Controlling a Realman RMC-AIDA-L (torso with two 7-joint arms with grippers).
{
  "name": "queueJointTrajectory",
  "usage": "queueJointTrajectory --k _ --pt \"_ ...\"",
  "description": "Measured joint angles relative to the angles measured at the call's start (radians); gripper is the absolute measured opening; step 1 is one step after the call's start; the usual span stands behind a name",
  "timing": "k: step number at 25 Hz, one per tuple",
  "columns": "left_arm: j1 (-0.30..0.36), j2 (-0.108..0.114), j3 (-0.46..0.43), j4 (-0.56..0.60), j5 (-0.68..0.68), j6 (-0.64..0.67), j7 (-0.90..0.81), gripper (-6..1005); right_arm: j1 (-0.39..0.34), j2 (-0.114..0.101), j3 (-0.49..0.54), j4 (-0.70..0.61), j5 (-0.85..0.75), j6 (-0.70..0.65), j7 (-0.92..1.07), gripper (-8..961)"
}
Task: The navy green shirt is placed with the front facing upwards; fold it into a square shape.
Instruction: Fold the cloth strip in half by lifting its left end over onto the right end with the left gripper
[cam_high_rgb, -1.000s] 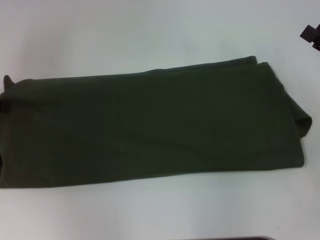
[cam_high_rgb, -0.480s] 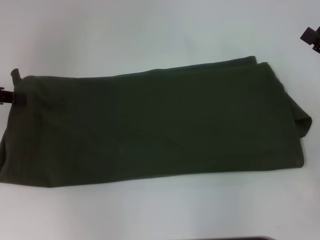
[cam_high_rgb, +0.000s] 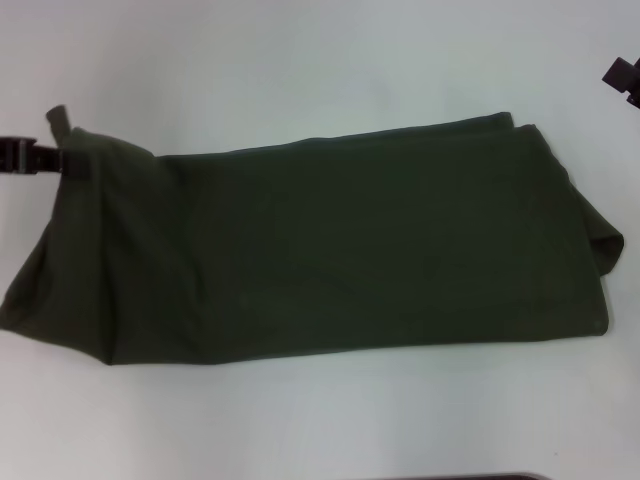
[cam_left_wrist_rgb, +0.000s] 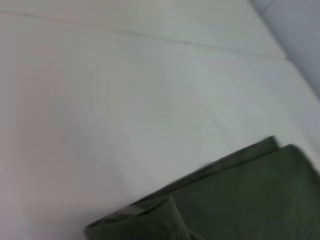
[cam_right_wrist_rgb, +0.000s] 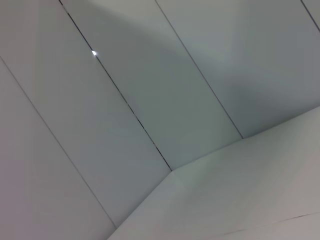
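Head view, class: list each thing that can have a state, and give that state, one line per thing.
navy green shirt: folded into a long band on the table, plain side up, its left end lifted and bunched.
left gripper: at the shirt's far left corner, shut on the cloth and raising it.
right gripper: at the far right edge, clear of the shirt, holding nothing.
table: white, the shirt lying across it.
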Motion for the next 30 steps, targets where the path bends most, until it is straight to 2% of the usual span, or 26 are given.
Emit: queueJointTrajectory --k 4,14,26,30 --pt "-0.02 -0.005 0.0 0.004 -0.027 0.029 -0.009 -2 0.0 0.0 0.0 0.0 -0.002 0.0 0.0 900" --pt "-0.08 -0.045 0.019 0.028 -0.074 0.056 -0.032 -1 0.0 -0.001 0.0 0.0 -0.011 -0.002 0.0 899" --pt "-0.098 -0.086 0.129 0.043 -0.235 0.046 -0.072 -2 -0.005 -0.011 0.0 -0.006 -0.026 -0.003 0.0 899" --pt "-0.122 -0.107 0.155 0.044 -0.265 0.038 -0.076 -1 -0.005 -0.014 0.0 -0.01 -0.027 -0.002 0.0 900"
